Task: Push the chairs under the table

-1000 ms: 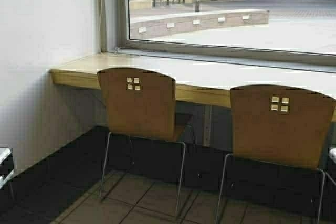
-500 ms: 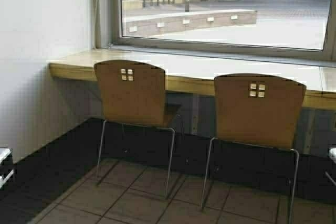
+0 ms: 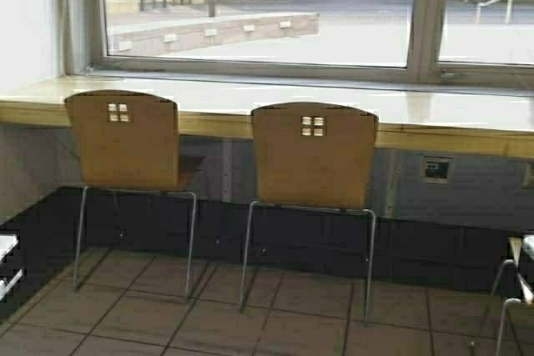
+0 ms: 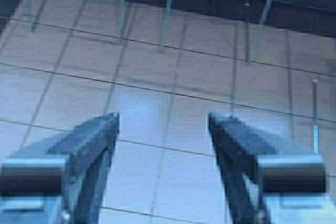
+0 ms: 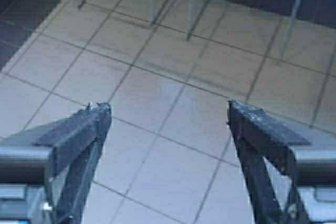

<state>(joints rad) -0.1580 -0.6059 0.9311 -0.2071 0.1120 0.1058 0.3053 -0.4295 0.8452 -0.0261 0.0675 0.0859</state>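
**Two chairs out from desk edge**

Left chair [image 3: 127, 141] and middle chair [image 3: 314, 156] stand backs toward the robot, seats partly under the desk [image 3: 450, 135] front edge (yellow wood lip). Open tile floor [image 3: 275, 323] lies between the robot and the chair legs. Left claw [image 4: 164, 121] and right claw [image 5: 169, 113] both hang over bare tile, fingers spread apart, holding nothing.

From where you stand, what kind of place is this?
Probably a café or canteen seating area: a long counter table runs under a wide window facing a paved street, with three plywood chairs on a tiled floor.
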